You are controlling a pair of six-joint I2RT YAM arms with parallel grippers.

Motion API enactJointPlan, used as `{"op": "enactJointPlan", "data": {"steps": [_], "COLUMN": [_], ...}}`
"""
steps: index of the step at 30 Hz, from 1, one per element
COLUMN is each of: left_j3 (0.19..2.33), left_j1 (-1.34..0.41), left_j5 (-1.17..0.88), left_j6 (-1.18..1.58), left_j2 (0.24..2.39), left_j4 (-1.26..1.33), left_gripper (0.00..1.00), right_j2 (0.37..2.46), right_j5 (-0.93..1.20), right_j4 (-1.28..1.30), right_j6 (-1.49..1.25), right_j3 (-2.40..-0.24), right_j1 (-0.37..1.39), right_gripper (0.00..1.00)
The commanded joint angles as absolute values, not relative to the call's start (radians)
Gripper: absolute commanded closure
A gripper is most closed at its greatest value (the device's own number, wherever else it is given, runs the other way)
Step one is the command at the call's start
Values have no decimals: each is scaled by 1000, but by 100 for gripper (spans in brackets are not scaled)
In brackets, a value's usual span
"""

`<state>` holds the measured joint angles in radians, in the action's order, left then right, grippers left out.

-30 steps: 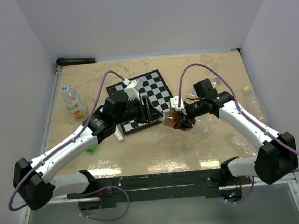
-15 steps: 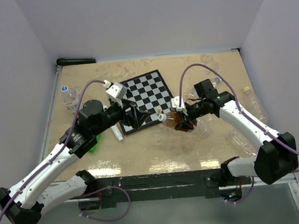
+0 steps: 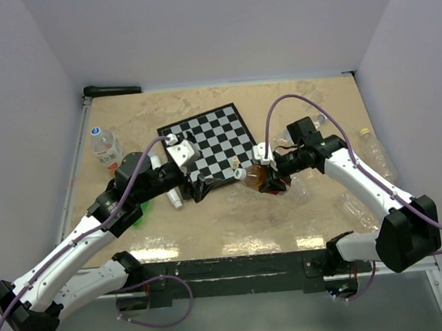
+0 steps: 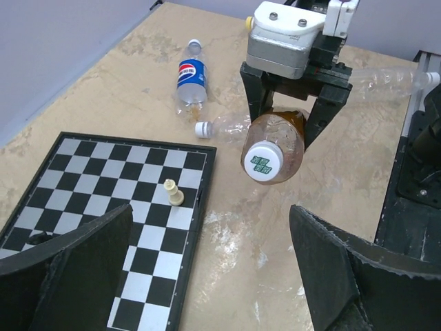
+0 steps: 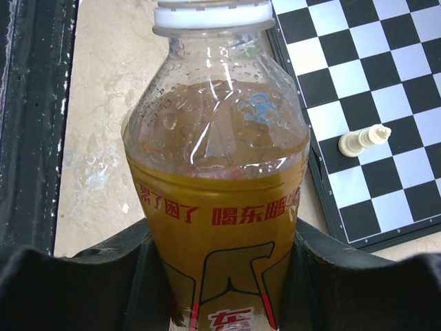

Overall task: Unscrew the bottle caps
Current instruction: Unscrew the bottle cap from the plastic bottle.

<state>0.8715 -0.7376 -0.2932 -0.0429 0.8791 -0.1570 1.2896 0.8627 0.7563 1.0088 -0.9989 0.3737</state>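
One change: left gripper (image 4: 210, 227) has backed off the cap (image 4: 267, 163), jaws spread; right gripper (image 4: 284, 131) clamps the bottle (image 5: 217, 172).

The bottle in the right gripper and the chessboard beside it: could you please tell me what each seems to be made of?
The bottle looks like clear glossy plastic: amber drink and droplets show through. Its cap seems opaque white plastic, printed green. The chessboard looks smooth and faintly shiny, plastic or coated card; I cannot tell which.
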Motion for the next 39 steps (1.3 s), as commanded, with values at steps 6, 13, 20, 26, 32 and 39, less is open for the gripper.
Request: {"op": "enactJointPlan", "data": {"steps": [6,13,20,26,32,39], "left_j3": [858,844,847,844,844,844], "left_j1": [-735,-735,-735,-735,-735,-735], "left_j5": [-348,-371,-374,-388,-410,-422], "left_j6": [-178,-256,-255,-270,-296,-310], "left_j2": [881,884,894,885,884,887], "left_j4": [-106,-124,-124,-129,-132,-129], "left_gripper": [0,0,0,0,0,0], "right_j2": [1281,1281,1278,1278,1278,1278], "right_j5": [897,899,900,900,900,900], "right_j4": [776,782,782,782,785,785], "right_j6": [1037,1040,1043,1045,1046,1046], "right_j3": [-1008,-1009,-1008,-1008,-1008,-1008], "right_j1": [370,370,368,368,368,368], "right_gripper": [93,93,93,94,93,93]}}
